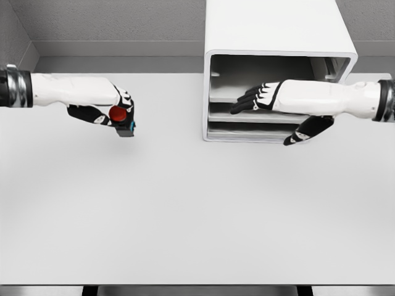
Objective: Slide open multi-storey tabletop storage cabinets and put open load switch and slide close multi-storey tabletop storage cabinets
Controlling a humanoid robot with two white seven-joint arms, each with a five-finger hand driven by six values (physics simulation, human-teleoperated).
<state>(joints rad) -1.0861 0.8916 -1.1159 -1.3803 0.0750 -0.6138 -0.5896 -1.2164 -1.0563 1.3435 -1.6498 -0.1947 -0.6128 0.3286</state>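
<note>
A white multi-storey cabinet (pixel 278 37) stands at the back of the table, right of centre, its front showing stacked drawer levels (pixel 247 117). My right hand (pixel 256 98) reaches in from the right with fingers stretched out flat at the cabinet's front, over the upper drawer level; its thumb (pixel 305 131) hangs below. It holds nothing. At the far left my left hand (pixel 117 114) hovers above the table, shut on the load switch (pixel 123 120), a small dark block with a red round knob and a blue edge.
The white table (pixel 197 209) stretches wide in front of the cabinet. A grey wall runs behind it, and the table's front edge lies at the bottom of the view.
</note>
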